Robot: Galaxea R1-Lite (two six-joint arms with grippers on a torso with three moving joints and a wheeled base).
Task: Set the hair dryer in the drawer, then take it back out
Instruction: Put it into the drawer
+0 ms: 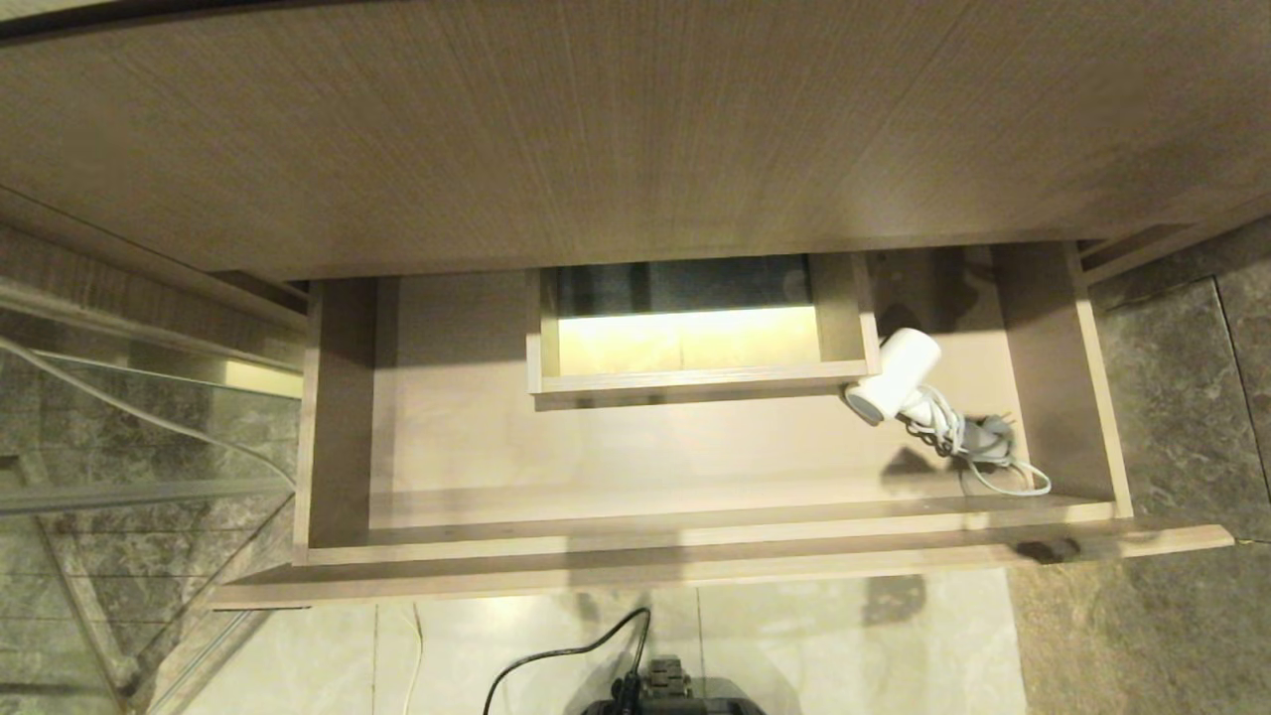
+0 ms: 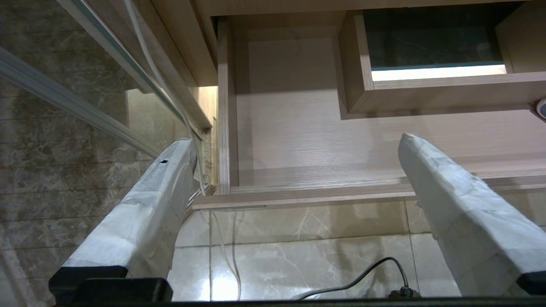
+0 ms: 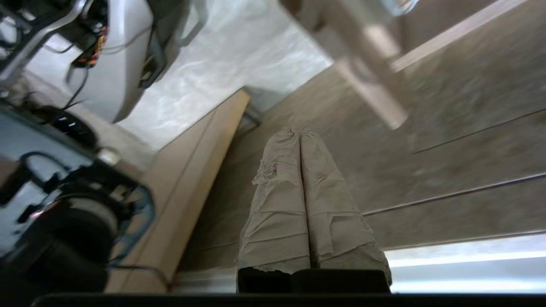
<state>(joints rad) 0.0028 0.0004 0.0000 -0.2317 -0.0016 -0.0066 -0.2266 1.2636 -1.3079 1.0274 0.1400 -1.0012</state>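
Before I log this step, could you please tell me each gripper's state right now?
Left gripper: open, holding nothing.
Right gripper: shut, holding nothing.

The open drawer [image 1: 695, 447] is viewed steeply from above by the head camera and shared, lower and nearer, with the left wrist view; the right wrist view is aimed elsewhere.

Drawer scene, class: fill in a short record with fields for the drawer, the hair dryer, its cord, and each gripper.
drawer: pulled open, boxed cut-out at mid-back
hair dryer: white, lying inside the drawer at its right side, beside the cut-out's corner
cord: bundled next to the dryer on the drawer floor
left gripper: open, empty, in front of the drawer's left end
right gripper: shut, empty, away from the dryer
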